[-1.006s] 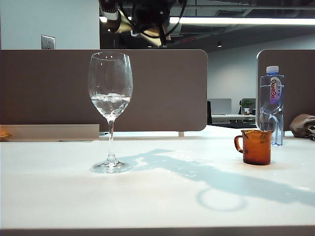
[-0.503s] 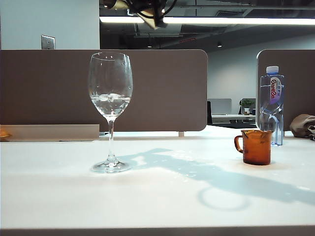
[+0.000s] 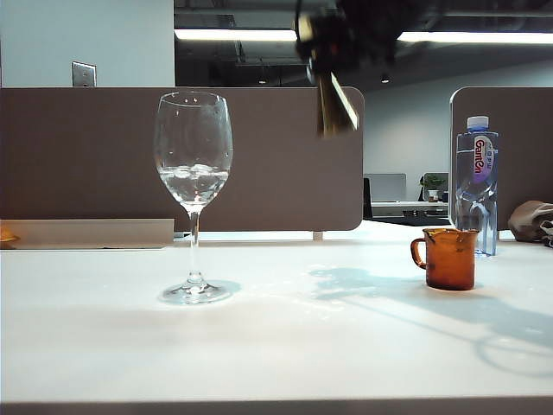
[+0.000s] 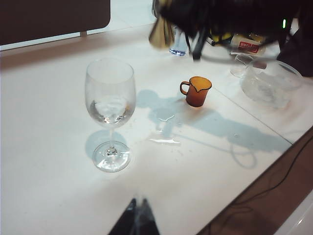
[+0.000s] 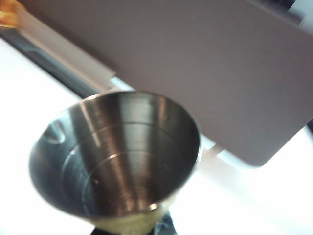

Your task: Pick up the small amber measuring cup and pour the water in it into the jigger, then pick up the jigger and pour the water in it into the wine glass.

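Jigger (image 3: pixel 333 105) hangs clamped in right claw (image 3: pixel 327 54) above table; left claw (image 4: pixel 137 208) pinched shut, about as high.

Right arm's wrist and right pincer (image 3: pixel 333 65) show in the exterior view as a dark, blurred mass up top – black housing, no markings legible. In the left wrist view the same arm is a bulky black block w/ black cables looping off it and a small green light at one edge; details smeared by blur. Right wrist view shows only a sliver of dark pincer body at the frame edge, under the metal – fingers hidden. Left pincer (image 4: pixel 137 215) appears in its own wrist view as two slim black fingers (image 4: pixel 128 218), tapered, matte, tips close together – no screws or labels visible.
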`<action>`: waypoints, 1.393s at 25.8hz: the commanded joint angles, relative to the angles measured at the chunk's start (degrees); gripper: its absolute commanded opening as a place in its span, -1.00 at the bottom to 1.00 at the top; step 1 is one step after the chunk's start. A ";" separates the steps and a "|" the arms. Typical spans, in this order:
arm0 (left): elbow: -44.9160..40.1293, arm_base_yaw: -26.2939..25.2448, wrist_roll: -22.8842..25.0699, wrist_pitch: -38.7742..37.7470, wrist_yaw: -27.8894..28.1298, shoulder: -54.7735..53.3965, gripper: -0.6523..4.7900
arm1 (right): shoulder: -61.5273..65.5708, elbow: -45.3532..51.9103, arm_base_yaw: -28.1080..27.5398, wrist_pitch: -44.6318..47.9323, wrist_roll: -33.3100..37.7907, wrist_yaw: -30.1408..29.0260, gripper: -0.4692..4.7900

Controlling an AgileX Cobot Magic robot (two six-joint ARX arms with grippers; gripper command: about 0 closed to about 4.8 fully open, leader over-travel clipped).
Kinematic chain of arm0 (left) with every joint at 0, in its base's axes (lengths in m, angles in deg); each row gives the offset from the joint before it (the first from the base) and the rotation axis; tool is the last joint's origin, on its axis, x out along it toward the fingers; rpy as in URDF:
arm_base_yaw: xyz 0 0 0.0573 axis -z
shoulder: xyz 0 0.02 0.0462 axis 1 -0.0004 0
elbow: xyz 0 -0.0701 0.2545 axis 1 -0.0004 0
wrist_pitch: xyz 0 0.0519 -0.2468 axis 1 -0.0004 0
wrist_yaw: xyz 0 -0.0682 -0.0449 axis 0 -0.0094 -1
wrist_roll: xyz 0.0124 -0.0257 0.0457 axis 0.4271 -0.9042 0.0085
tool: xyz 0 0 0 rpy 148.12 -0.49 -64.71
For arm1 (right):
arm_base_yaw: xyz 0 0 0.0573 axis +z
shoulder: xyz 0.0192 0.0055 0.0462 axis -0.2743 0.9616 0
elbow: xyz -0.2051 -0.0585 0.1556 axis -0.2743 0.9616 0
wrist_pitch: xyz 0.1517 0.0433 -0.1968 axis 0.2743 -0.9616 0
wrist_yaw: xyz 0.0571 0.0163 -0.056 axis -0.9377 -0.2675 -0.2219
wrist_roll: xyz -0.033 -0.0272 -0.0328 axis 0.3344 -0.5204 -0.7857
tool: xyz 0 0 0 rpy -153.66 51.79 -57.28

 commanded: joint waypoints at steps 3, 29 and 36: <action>0.24 0.04 0.24 0.46 -0.15 -0.02 -0.77 | 0.81 11.23 -0.57 18.43 11.32 -1.77 -0.84; 0.24 0.04 0.24 0.46 -0.17 0.00 -0.77 | 18.67 16.94 -0.94 31.19 20.79 -5.35 -0.83; 0.24 0.04 0.24 0.46 -0.17 0.00 -0.77 | 18.93 16.94 -0.85 31.23 20.79 -5.38 -0.79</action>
